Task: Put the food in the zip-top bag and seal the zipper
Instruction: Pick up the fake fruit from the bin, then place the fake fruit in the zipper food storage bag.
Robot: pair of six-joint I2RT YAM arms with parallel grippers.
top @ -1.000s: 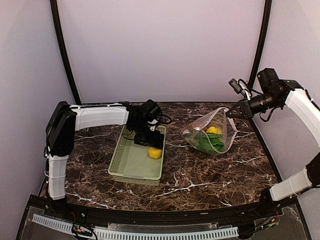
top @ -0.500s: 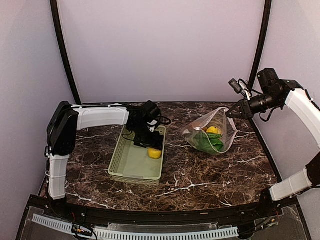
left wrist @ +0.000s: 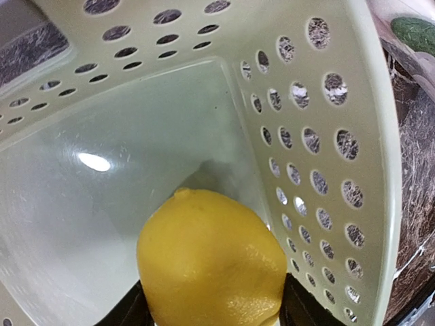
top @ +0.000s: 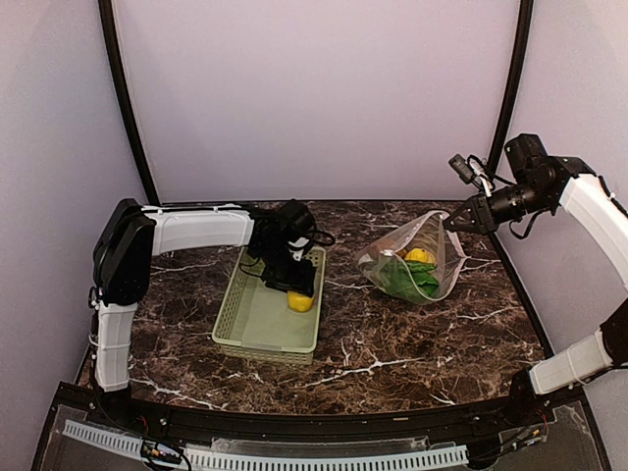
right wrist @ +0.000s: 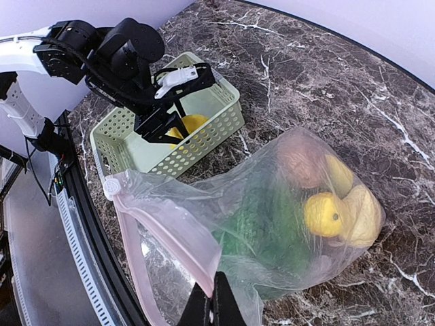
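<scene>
Lemon (left wrist: 211, 265) is the one piece of food we see outside the zip-top bag (top: 412, 257). It lies on the floor of the pale green basket (top: 263, 351), just beside the perforated right wall. The left gripper (top: 294, 290) reaches down into the basket, and its dark fingers (left wrist: 129, 309) press on both sides of the lemon, clasping it. That wall and a strip of marble table (top: 392, 343) lie between lemon and bag. On the right, the right gripper (right wrist: 214, 299) is clenched on the bag's clear plastic, holding one corner lifted. The pink zipper (right wrist: 170, 234) hangs parted, with the white slider tab (right wrist: 111, 186) at its end. Inside we make out green vegetables (right wrist: 265, 224), yellow fruit (right wrist: 323, 214) and a brown potato (right wrist: 299, 163)
</scene>
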